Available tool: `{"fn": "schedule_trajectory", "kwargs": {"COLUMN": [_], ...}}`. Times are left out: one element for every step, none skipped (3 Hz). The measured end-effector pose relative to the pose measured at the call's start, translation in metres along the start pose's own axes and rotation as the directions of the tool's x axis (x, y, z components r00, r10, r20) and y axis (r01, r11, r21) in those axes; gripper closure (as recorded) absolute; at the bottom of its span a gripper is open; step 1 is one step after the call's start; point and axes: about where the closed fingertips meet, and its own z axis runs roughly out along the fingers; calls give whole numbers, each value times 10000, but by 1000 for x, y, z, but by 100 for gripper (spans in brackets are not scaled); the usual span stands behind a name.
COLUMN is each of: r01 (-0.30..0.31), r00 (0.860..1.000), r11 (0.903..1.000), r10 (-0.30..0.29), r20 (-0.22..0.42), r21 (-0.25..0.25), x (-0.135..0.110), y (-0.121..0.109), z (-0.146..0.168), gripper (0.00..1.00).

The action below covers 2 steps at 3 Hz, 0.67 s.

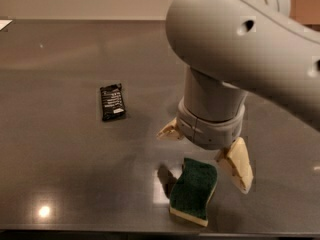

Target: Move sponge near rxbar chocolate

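Observation:
The sponge [193, 190], dark green on top with a pale yellow foam layer, lies on the dark table near the front edge. The rxbar chocolate [112, 101], a small black wrapper with white lettering, lies flat to the upper left of it, well apart. My gripper [205, 151] hangs right above the far end of the sponge, open, with one cream finger [237, 164] to the sponge's right and the other finger [168, 130] to its upper left. The fingers straddle the sponge without holding it.
My large grey arm [235, 44] fills the upper right and hides the table behind it. The dark reflective table [60, 169] has its front edge just below the sponge. A bright light glare [44, 211] shows at the front left.

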Motion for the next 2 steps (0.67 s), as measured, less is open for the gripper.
{"fn": "schedule_trajectory", "kwargs": {"r01": [125,199], "r00": [9999,9998], "r11": [9982,9987], "r10": [-121,-196], "r20": [68,79], "r21": [-579,-459], "x": [-3,-7], "y": [12,14], "z": [42,46], "gripper": [0,7]}}
